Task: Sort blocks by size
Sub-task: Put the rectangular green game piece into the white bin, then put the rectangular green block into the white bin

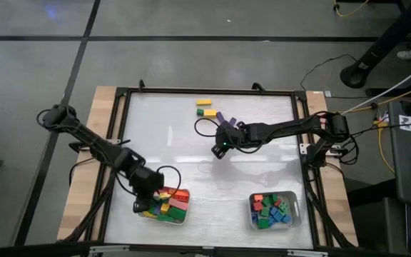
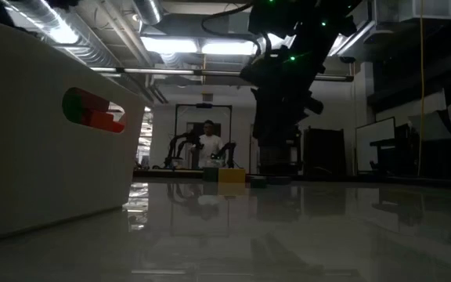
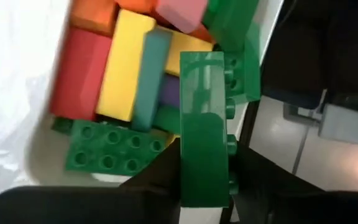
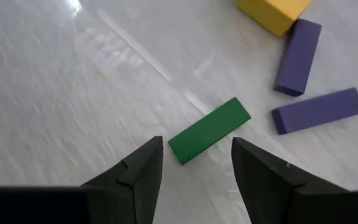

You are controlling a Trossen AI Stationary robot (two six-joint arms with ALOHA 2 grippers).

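My left gripper (image 1: 150,194) hangs over the near-left tray (image 1: 183,218), shut on a long green block (image 3: 204,118). Below it the tray holds long blocks in red, yellow, teal, orange, pink and green (image 3: 107,146). My right gripper (image 4: 194,165) stands open over the table's middle (image 1: 222,146), fingers slanting down. A long green block (image 4: 210,137) lies flat just beyond its fingertips, untouched. Past that block lie two purple blocks (image 4: 297,56) (image 4: 319,111) and a yellow one (image 4: 272,12). The near-right tray (image 1: 296,214) holds short blocks in several colours. My left gripper pinches the long green block at its near end (image 3: 202,186) between its two fingers, one of them on the studded face. The fingers slant down and lie along the block, which sticks out ahead of them over the tray's blocks. Whether its far end touches them, I cannot tell.
More loose blocks, yellow (image 1: 204,103) and green (image 1: 200,112), lie near the table's far edge. A black frame (image 1: 123,128) runs round the white table top. In the low view the left tray's wall (image 2: 45,157) fills the left side. A person (image 2: 209,145) stands far behind the table.
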